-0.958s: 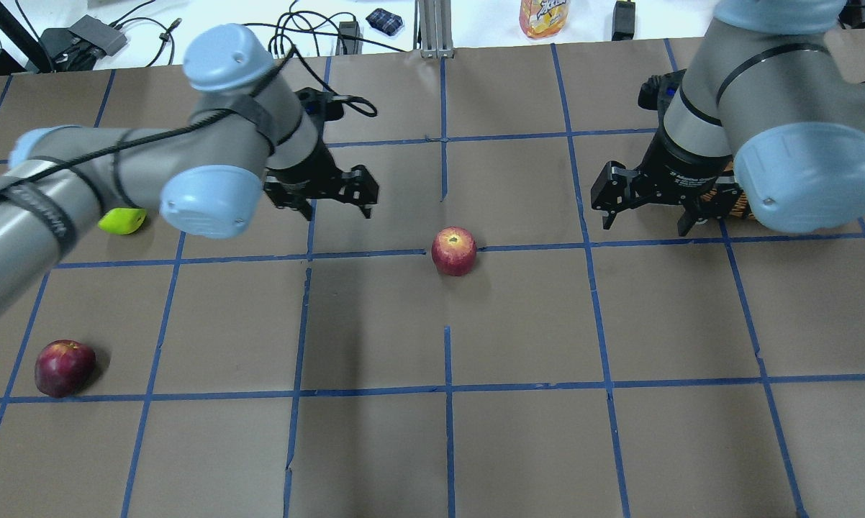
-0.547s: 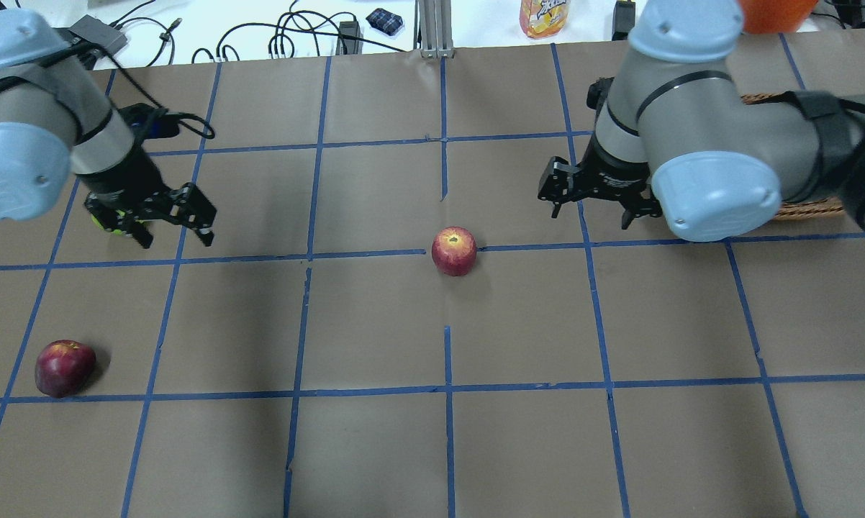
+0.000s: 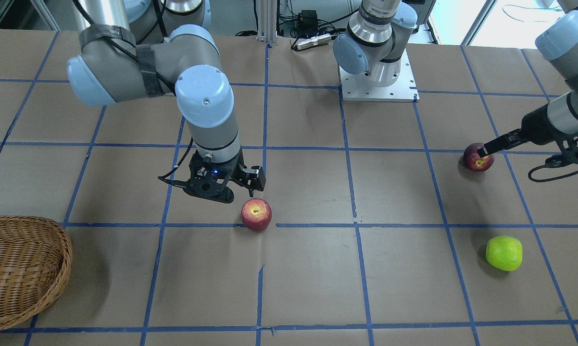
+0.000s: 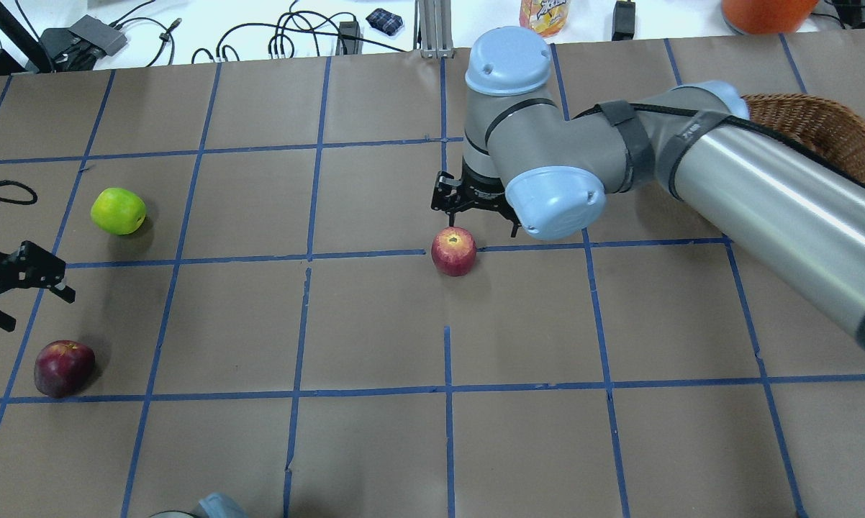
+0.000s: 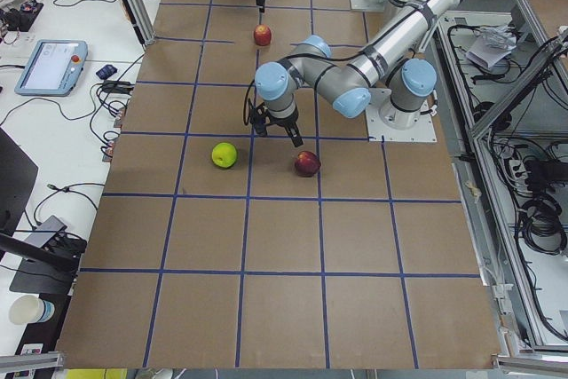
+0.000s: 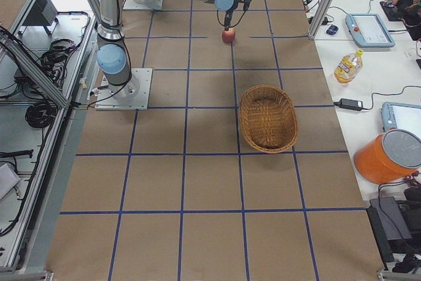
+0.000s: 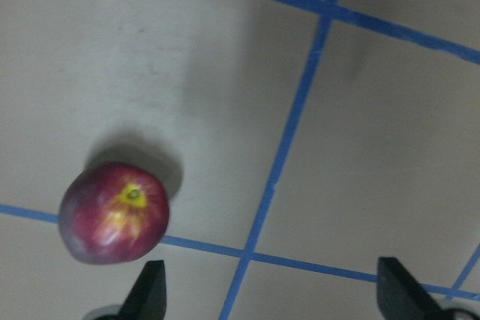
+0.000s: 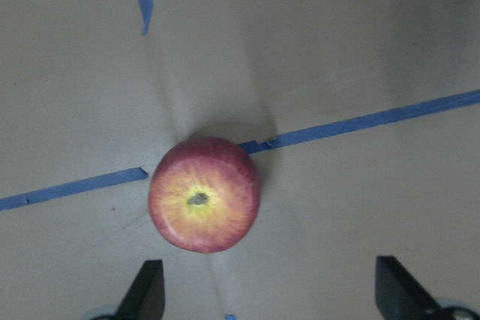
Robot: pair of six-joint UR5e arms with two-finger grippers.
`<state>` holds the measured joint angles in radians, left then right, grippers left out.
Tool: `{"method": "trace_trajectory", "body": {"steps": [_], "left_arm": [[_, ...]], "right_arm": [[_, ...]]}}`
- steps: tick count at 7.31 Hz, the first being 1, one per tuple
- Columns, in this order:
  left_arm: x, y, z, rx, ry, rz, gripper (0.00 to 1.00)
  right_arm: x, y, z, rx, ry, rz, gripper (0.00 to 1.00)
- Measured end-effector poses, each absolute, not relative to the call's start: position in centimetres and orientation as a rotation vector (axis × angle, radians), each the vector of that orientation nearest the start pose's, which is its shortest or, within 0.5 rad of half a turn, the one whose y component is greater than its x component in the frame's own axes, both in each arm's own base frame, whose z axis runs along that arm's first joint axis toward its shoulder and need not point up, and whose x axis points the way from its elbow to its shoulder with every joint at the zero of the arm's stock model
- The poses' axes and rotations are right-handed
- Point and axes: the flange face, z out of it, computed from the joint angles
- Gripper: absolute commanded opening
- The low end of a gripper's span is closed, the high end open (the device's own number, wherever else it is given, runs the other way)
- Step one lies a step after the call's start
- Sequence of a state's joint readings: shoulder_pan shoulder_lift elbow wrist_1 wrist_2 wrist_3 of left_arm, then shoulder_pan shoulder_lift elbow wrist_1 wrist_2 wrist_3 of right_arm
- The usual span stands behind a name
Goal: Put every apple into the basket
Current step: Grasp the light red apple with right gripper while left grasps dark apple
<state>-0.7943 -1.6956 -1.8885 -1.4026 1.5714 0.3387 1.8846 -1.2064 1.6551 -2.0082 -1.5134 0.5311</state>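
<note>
While I check the front-facing view, the right claw [image 3: 229, 188] hangs just beside the red apple [image 3: 256, 214] at mid-table. The left claw [image 3: 486, 148] hovers close by the maroon apple [image 3: 479, 158], with the green apple [image 3: 504, 253] near but apart. From overhead, I read both claws as spread wide, holding nothing; the basket [image 4: 839, 122] sits far right, well apart from all three apples. My left wrist camera shows the maroon apple beside one fingertip [image 7: 150, 294], outside the gap. My right wrist camera shows the red apple ahead of parted fingers [image 8: 146, 290].
</note>
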Motion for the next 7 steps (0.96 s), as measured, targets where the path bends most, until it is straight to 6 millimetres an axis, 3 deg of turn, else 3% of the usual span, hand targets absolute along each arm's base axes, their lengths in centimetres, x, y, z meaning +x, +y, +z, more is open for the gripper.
{"method": "trace_trajectory", "body": {"steps": [1, 3, 6, 7], "left_arm": [[25.3, -41.8, 27.7, -0.778, 3.170, 0.356, 1.00], [26.2, -39.2, 24.3, -0.859, 3.146, 0.321, 1.00], [26.6, -38.3, 22.0, -0.881, 3.133, 0.307, 1.00], [26.8, -38.5, 21.2, -0.885, 3.133, 0.302, 0.82]], "right_arm": [[33.0, -53.6, 27.4, 0.330, 3.072, 0.086, 1.00], [33.6, -54.3, 24.8, 0.316, 3.077, 0.132, 1.00], [34.2, -55.3, 21.8, 0.307, 3.063, 0.138, 1.00], [34.2, -55.3, 21.0, 0.303, 3.063, 0.154, 1.00]]}}
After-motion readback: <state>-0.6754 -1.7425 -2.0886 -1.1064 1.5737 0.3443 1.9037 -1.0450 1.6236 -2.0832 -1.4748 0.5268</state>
